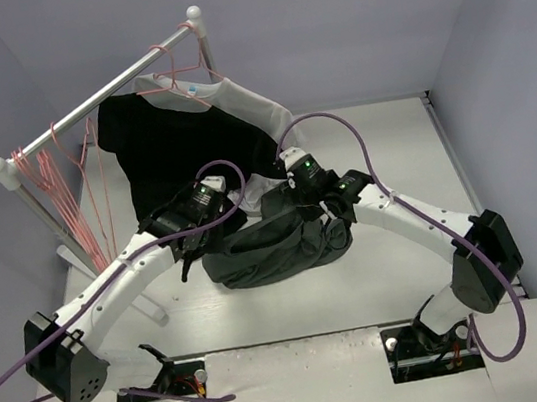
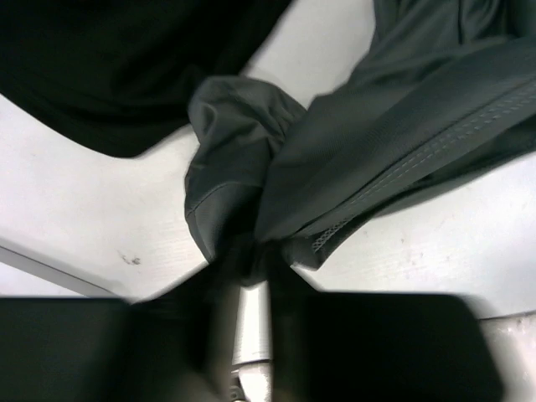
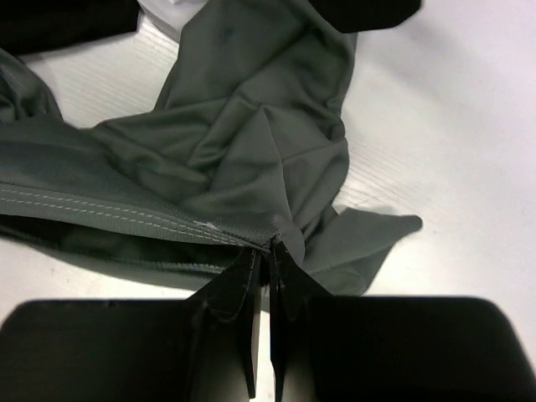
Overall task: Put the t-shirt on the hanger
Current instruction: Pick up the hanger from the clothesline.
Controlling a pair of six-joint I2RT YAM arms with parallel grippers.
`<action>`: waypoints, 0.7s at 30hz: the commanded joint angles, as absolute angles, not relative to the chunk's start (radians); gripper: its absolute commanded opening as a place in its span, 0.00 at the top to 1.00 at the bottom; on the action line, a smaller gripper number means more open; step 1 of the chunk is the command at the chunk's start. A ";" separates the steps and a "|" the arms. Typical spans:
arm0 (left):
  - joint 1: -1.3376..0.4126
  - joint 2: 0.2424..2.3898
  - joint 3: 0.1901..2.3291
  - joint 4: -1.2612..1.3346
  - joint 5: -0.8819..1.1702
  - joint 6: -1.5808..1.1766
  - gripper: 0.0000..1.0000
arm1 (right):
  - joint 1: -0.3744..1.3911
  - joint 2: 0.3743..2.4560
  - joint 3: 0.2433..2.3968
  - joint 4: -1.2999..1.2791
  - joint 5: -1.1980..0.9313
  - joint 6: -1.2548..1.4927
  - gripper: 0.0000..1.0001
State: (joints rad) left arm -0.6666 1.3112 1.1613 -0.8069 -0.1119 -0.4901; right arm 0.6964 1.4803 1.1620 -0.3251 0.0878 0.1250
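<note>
One rail [image 1: 101, 95] stands at the back left, with a bunch of pink hangers [image 1: 66, 196] at its left end, too tangled to count. Two more pink hangers sit near its right end, where one black shirt [image 1: 170, 150] and one pale shirt [image 1: 248, 98] hang. One dark grey-green t-shirt [image 1: 265, 247] lies bunched on the surface [image 1: 391, 142] between the two arms. The left fingers [image 2: 251, 268] are clamped on a gathered fold of it, and the right fingers [image 3: 270, 251] pinch its stitched hem.
</note>
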 commanded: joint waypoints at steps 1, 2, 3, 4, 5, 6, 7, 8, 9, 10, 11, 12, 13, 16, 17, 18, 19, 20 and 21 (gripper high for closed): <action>-0.652 1.277 1.260 -0.719 -0.200 -0.490 0.80 | 0.697 1.512 1.202 -0.210 0.078 0.158 1.00; -0.650 1.271 1.282 -0.722 -0.205 -0.480 0.74 | 0.696 1.529 1.212 -0.207 0.078 0.158 1.00; -0.649 1.257 1.315 -0.731 -0.213 -0.472 0.61 | 0.696 1.545 1.219 -0.204 0.075 0.161 1.00; -0.649 1.237 1.332 -0.744 -0.219 -0.467 0.51 | 0.696 1.556 1.229 -0.203 0.072 0.163 1.00; -0.649 1.232 1.351 -0.747 -0.228 -0.463 0.48 | 0.696 1.558 1.232 -0.201 0.071 0.164 1.00; -0.648 1.214 1.372 -0.768 -0.237 -0.459 0.43 | 0.698 1.565 1.238 -0.200 0.059 0.164 1.00; -0.647 1.201 1.395 -0.786 -0.252 -0.451 0.40 | 0.697 1.570 1.241 -0.198 0.052 0.163 1.00; -0.647 1.184 1.454 -0.815 -0.273 -0.441 0.38 | 0.696 1.570 1.241 -0.196 0.048 0.164 1.00; -0.647 1.172 1.498 -0.848 -0.292 -0.433 0.38 | 0.696 1.569 1.241 -0.195 0.046 0.164 1.00; -0.647 1.158 1.525 -0.874 -0.310 -0.422 0.38 | 0.696 1.568 1.240 -0.195 0.046 0.164 1.00; -0.648 1.145 1.554 -0.893 -0.329 -0.410 0.38 | 0.696 1.565 1.239 -0.195 0.046 0.164 1.00; -0.649 1.138 1.583 -0.912 -0.350 -0.398 0.38 | 0.696 1.563 1.237 -0.195 0.046 0.164 1.00; -0.648 1.128 1.625 -0.939 -0.391 -0.379 0.38 | 0.697 1.559 1.235 -0.195 0.042 0.164 1.00; -0.649 1.119 1.721 -1.003 -0.519 -0.340 0.38 | 0.696 1.554 1.229 -0.195 0.032 0.164 1.00; -0.649 1.118 1.756 -1.025 -0.575 -0.327 0.38 | 0.696 1.552 1.226 -0.195 0.029 0.164 1.00; -0.649 1.117 1.777 -1.036 -0.622 -0.316 0.38 | 0.696 1.551 1.224 -0.195 0.026 0.164 1.00; -0.649 1.118 1.784 -1.042 -0.673 -0.312 0.38 | 0.696 1.550 1.222 -0.195 0.022 0.167 1.00; -0.647 1.118 1.793 -1.043 -0.703 -0.304 0.38 | 0.696 1.548 1.219 -0.194 0.020 0.167 1.00; -0.646 1.120 1.798 -1.043 -0.735 -0.299 0.38 | 0.697 1.547 1.218 -0.194 0.020 0.167 1.00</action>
